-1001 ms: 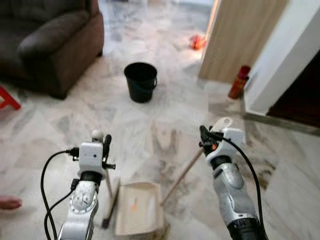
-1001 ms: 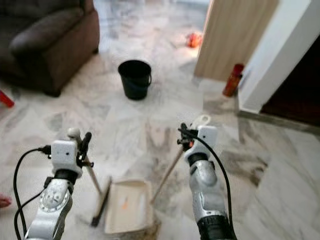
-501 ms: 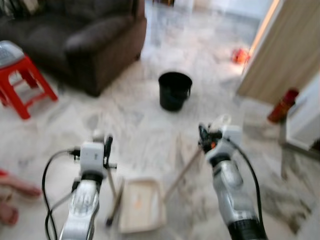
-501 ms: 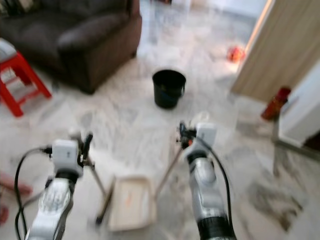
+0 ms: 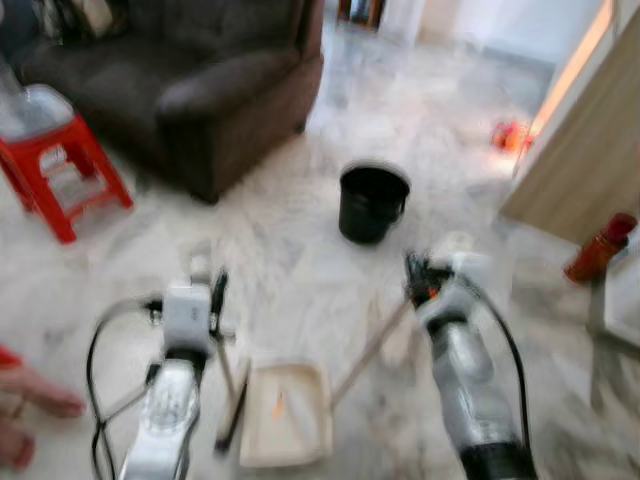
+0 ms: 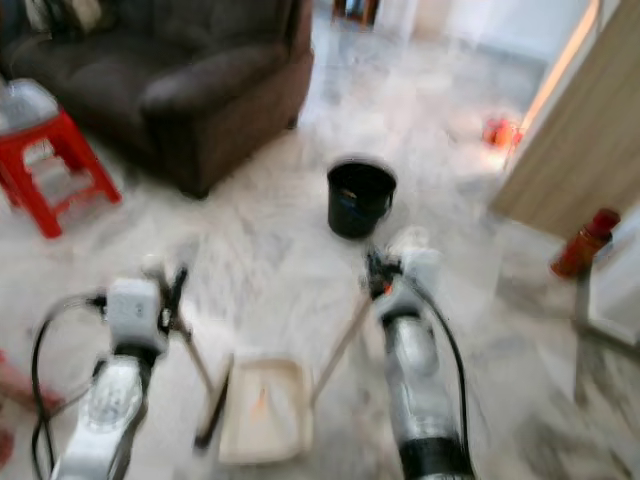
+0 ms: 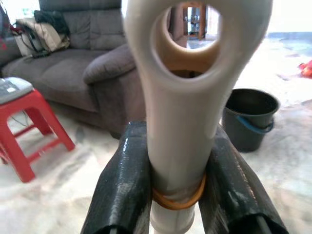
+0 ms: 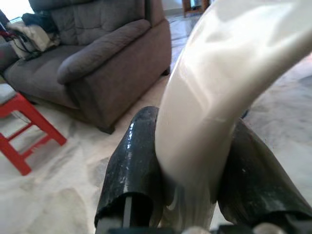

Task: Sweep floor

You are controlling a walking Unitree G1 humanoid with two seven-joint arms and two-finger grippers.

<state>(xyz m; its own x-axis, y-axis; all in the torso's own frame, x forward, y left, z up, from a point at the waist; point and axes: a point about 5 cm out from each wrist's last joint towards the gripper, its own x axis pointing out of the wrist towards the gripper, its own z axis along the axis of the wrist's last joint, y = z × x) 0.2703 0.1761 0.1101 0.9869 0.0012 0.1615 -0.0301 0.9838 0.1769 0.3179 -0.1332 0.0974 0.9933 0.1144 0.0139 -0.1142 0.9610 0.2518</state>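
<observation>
My left gripper (image 5: 205,292) is shut on the cream handle (image 7: 180,112) of a broom. Its stick slants down to a dark brush head (image 5: 232,418) on the marble floor. The black fingers (image 7: 122,185) clamp the handle just below its hanging hole. My right gripper (image 5: 422,280) is shut on a second cream handle (image 8: 214,73). That wooden stick (image 5: 368,350) runs down to the cream dustpan (image 5: 288,415), which lies flat between my arms with an orange speck inside. The eye views are blurred.
A black bucket (image 5: 372,203) stands on the floor ahead. A brown sofa (image 5: 200,80) and a red stool (image 5: 55,150) are at the left. A wooden door (image 5: 590,130), a red bottle (image 5: 600,250) and an orange object (image 5: 510,135) are at the right. A person's foot (image 5: 30,400) shows at the left edge.
The camera has swung to the left, bringing the red stool and more of the sofa into view. Both grippers keep their holds on the handles.
</observation>
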